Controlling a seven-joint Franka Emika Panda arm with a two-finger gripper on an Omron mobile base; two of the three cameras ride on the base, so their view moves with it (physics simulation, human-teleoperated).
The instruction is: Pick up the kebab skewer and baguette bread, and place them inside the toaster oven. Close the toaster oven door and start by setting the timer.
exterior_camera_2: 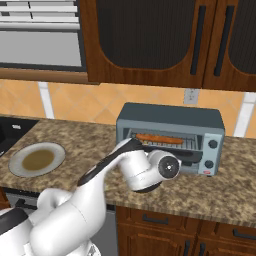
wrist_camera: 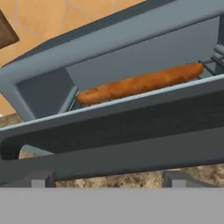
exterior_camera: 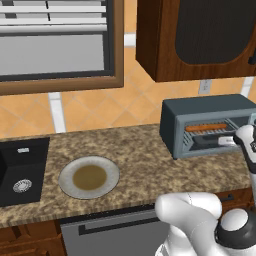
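The counter [exterior_camera: 135, 150] carries the toaster oven [exterior_camera_2: 170, 117], a boxy blue-grey unit against the tiled wall, and well to its left a plate [exterior_camera: 89, 177] with nothing on it but a brownish centre. Inside the oven, the baguette bread [wrist_camera: 140, 83] lies along the wire rack, so that part of the loading looks done. The kebab skewer cannot be made out on the rack or on the plate; it may lie behind the door or the loaf, and I cannot tell. The toaster oven door [wrist_camera: 113, 127] stands partly raised, with a gap at the top, so closing is the step in hand. The gripper [wrist_camera: 107, 177] sits just in front of the door, jaws spread wide and holding nothing. The timer knob [exterior_camera_2: 213, 144] looks untouched.
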